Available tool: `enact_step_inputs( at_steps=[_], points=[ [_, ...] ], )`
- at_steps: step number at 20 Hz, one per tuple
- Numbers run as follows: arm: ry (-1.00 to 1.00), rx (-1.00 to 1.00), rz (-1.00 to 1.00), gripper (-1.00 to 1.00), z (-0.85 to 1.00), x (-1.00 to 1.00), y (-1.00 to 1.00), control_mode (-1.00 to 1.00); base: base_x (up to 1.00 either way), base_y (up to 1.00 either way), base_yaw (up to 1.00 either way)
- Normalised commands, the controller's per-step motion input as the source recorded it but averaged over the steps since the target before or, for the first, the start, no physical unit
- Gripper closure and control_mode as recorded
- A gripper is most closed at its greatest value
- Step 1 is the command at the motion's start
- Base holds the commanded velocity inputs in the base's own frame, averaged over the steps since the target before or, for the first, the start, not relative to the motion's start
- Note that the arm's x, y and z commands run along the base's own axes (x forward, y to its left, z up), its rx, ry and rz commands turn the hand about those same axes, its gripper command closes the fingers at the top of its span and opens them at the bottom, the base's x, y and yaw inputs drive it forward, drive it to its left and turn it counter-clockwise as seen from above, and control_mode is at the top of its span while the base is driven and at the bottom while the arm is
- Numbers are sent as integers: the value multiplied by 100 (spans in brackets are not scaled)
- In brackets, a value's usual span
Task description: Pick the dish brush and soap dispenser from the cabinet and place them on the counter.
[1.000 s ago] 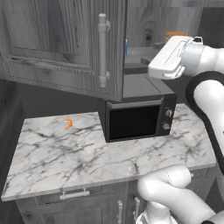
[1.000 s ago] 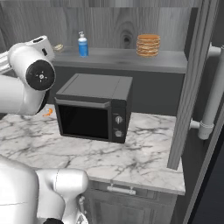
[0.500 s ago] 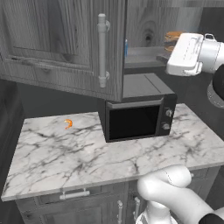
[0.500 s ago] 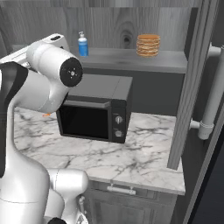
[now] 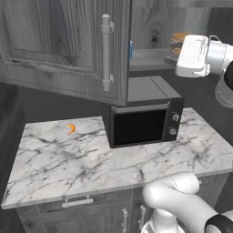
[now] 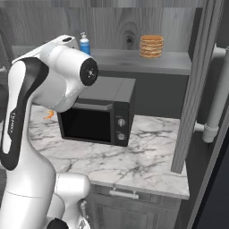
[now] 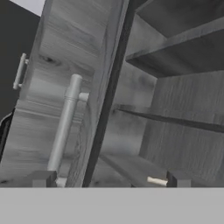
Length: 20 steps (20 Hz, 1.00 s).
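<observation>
Collision with the open cabinet (image 7: 65,87) door edge looks likeliest, since the jaws, spread wide and empty, sit close beside it, the dish brush (image 7: 156,181) just beyond.

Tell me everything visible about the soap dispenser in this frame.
The soap dispenser is a small blue bottle with a white pump top, plastic by its look. It stands upright on the grey inner shelf of the open cabinet, towards its left end, well apart from the stack of tan discs. The arm's white body hides its lower part. Nothing grips it. In the left base view it shows as a blue sliver behind the door edge.
</observation>
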Motion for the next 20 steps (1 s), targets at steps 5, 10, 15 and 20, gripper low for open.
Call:
enact_step_inputs(
  at_steps=[5,10,15,20],
  points=[
    [0,0,9,-100,-11,24,10,-100,0,0,0],
    [0,0,8,-100,-6,18,16,-100,0,0,0],
    [0,0,6,-100,-4,13,25,-100,0,0,0],
    [-1,0,5,-100,-5,13,29,-100,0,0,0]
  ],
)
